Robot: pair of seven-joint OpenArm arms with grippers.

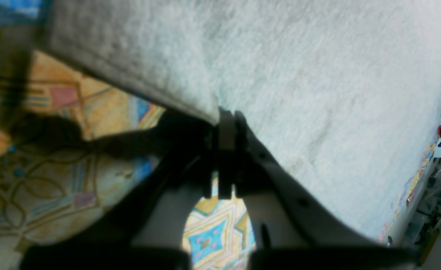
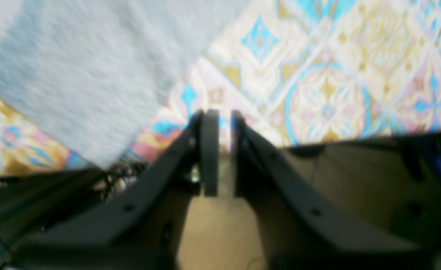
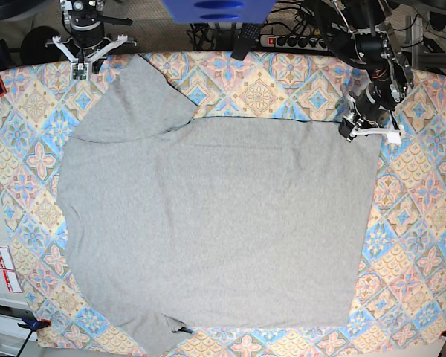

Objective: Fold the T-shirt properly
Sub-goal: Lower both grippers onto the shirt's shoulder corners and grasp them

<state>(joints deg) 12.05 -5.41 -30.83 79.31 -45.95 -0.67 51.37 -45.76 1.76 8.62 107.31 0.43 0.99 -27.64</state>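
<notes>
Two arms over one garment, inspected as follows.

T-shirt: the T-shirt (image 3: 215,223) lies spread flat, plain grey side up, covering most of the tablecloth (image 3: 424,223); no lettering shows on the visible face.
Sleeves: one sleeve (image 3: 134,100) reaches toward the T-shirt's far corner on the base view's left; a second sleeve (image 3: 160,327) points toward the near edge of the cloth on that same side.
Hem: the straight hem (image 3: 366,223) runs along the T-shirt's side on the base view's right.
Left gripper: the left gripper (image 1: 226,120) is at the far corner of that hem, jaws clenched on the T-shirt's edge; in the left wrist view the fabric edge goes in between the pressed-together pads, and the cloth near the corner is lifted slightly off the tablecloth.
Right gripper: the right gripper (image 2: 224,116) sits just beyond the T-shirt's far sleeve, at the far edge of the tablecloth; its pads stand a narrow gap apart with nothing between them, and the grey fabric lies beside it, not touching.
Tablecloth: diamond-patterned in blue, orange and pink, showing as a border all round the T-shirt.
Image quality: both wrist views are blurred; fine detail of the hem stitching cannot be told.
</notes>
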